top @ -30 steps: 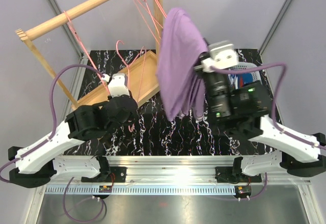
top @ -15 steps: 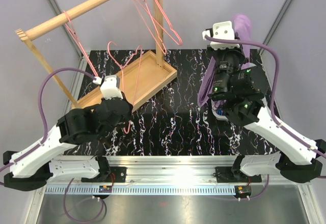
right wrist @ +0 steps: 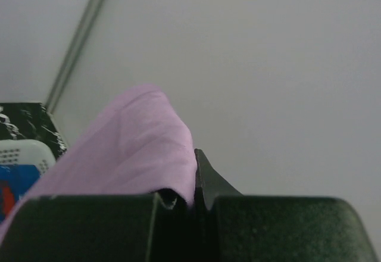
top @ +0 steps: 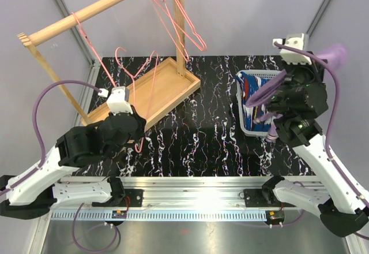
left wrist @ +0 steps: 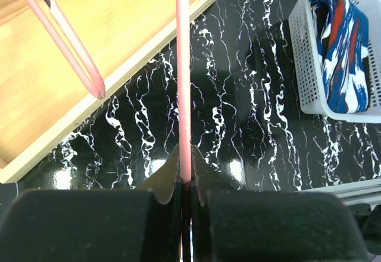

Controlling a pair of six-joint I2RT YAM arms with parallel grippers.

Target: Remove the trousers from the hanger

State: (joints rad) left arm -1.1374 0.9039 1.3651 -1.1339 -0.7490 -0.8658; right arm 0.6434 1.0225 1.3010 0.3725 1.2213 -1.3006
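Blue shorts [left wrist: 341,41] lying in basket [left wrist: 296,53]; right gripper [right wrist: 191,178] clenching lilac shorts [right wrist: 128,155] near it; left gripper [left wrist: 186,175] pinching bare pink hanger [left wrist: 183,65]; only drop seeming left

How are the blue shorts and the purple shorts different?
The blue shorts are splashed with white and red; the purple shorts are plain but for white stripes at the hem. The blue shorts lie in the white basket; the purple shorts are pinched in the right tool. Both are soft cloth.

Marbled black table [top: 196,144]: wooden tray [top: 164,89], white basket [left wrist: 302,71].
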